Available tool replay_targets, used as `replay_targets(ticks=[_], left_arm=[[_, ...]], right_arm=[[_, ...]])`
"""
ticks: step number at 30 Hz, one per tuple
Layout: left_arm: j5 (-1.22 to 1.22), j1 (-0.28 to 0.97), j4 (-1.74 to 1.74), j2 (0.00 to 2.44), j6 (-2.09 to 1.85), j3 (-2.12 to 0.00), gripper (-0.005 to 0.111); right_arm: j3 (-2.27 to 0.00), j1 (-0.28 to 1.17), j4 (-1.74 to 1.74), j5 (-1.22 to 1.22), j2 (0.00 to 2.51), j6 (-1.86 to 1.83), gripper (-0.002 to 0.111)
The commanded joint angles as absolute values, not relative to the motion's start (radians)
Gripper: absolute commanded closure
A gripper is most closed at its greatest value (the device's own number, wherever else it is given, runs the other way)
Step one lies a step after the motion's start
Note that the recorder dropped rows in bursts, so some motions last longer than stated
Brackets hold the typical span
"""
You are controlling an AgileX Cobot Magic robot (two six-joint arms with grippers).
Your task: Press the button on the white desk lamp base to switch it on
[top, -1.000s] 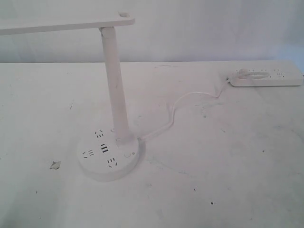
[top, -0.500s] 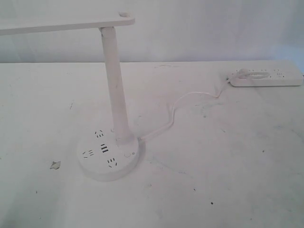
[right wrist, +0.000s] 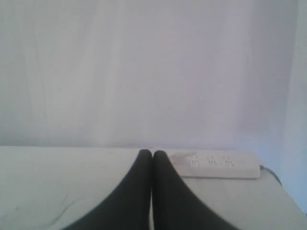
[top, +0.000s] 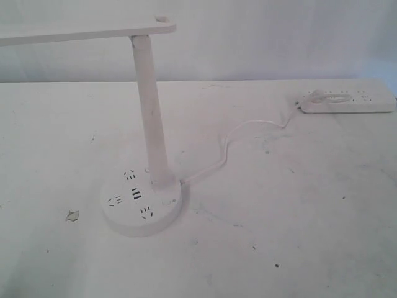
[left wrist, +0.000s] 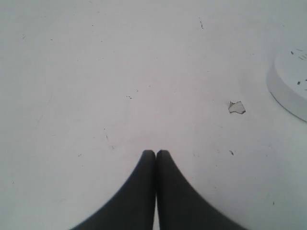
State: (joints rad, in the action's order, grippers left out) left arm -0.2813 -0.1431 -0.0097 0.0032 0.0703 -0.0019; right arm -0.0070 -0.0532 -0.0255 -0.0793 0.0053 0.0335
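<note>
The white desk lamp base is a thick round disc at the lower left of the exterior view, with dark socket holes and USB slots on top. A slim white column rises from it to a flat lamp head. The button is a faint round outline on the base's right side. Neither arm shows in the exterior view. My left gripper is shut and empty above the bare table, with an edge of the base off to one side. My right gripper is shut and empty, facing the back wall.
A long white power strip lies at the back right, also seen as the power strip in the right wrist view. A thin white cord runs from it to the lamp base. A small scrap lies left of the base, the same scrap.
</note>
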Motion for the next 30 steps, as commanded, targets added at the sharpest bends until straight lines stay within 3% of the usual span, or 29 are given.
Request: replay_targets(ticks=[1,6,18,24,30], left_arm=[[-0.281,-0.138,-0.024,0.000,0.072,0.000,0.107],[-0.281,-0.138,-0.024,0.000,0.072,0.000,0.107],[-0.281,-0.138,-0.024,0.000,0.072,0.000,0.107],[-0.281,-0.138,-0.024,0.000,0.072,0.000,0.107],[-0.281,-0.138,-0.024,0.000,0.072,0.000,0.107]], right_arm=[[0.000,-0.051,-0.029,-0.243,0.000,0.039,0.108],[0.000,-0.051,-0.063,-0.342,0.000,0.039,0.108],[0.000,-0.051,-0.572,-0.341,0.000,0.037,0.108],[0.000,-0.051,-0.664,-0.498,0.000,0.027,0.108],[-0.025,-0.051,-0.711,-0.464,0.000,0.030,0.108]])
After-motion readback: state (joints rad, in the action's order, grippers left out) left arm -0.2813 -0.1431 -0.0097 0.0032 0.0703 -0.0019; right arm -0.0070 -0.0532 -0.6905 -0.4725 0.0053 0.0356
